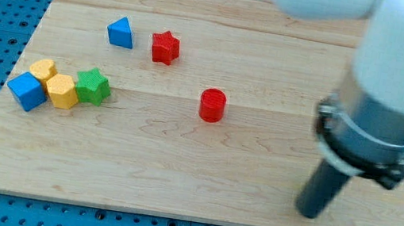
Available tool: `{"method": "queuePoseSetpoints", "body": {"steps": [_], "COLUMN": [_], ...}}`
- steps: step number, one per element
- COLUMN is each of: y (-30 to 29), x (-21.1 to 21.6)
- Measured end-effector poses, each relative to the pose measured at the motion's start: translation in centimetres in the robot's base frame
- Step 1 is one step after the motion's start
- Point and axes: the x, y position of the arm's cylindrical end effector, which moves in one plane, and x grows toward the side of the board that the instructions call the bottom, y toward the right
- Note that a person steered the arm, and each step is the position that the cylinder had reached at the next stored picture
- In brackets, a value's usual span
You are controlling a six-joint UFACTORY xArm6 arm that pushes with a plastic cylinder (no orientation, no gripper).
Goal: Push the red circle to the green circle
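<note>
My tip (309,212) sits lower right, well apart from red circle (212,105) at center; no pincer on rig, no green circle visible.

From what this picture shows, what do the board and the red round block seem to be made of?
The board looks like pale wood with a matt finish: long grain lines run across it and plank seams show. The red round block seems to be plastic, perhaps printed: even colour, faint ribbed sides, little shine. My tip, a dark matt rod end, stands to its right, apart from it; its material I cannot tell.
</note>
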Motion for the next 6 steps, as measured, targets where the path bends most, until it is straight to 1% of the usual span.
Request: {"method": "queuePoseSetpoints", "body": {"steps": [1,2,3,4,5,6], "y": [0.0,-10.4,-20.6,-23.5,-15.9,-7.3], "x": [0.4,-0.2,-5.4,-11.4,-14.0,-13.2]}}
